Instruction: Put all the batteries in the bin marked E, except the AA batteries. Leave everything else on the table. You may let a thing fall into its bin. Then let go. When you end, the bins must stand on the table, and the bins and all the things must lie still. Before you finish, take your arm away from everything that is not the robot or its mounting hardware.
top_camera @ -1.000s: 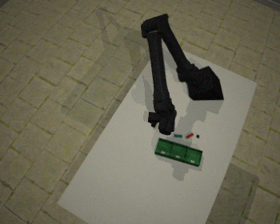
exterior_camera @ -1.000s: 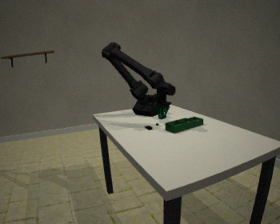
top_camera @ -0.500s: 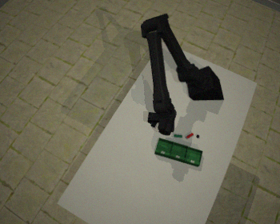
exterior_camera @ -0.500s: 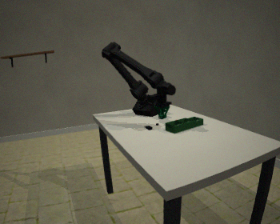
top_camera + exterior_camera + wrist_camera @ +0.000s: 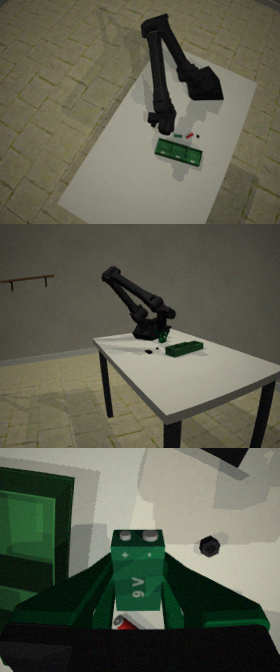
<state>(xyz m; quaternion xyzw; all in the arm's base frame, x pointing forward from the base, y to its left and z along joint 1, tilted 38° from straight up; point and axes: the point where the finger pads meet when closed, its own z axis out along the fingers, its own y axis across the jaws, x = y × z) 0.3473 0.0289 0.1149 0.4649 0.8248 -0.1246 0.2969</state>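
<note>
You see one green three-compartment bin [image 5: 178, 151], nothing visible inside, while your gripper [image 5: 139, 608] clamps one green 9V battery [image 5: 138, 570] above the table [image 5: 120, 180].

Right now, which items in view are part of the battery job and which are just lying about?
Job:
- green 9V battery, clamped in the gripper
- green three-compartment bin; labels too small to read

Lying about, or cannot tell:
- small red cylinder, type unclear
- small dark knob-like item

Bin [image 5: 178, 151] letters too small
</note>
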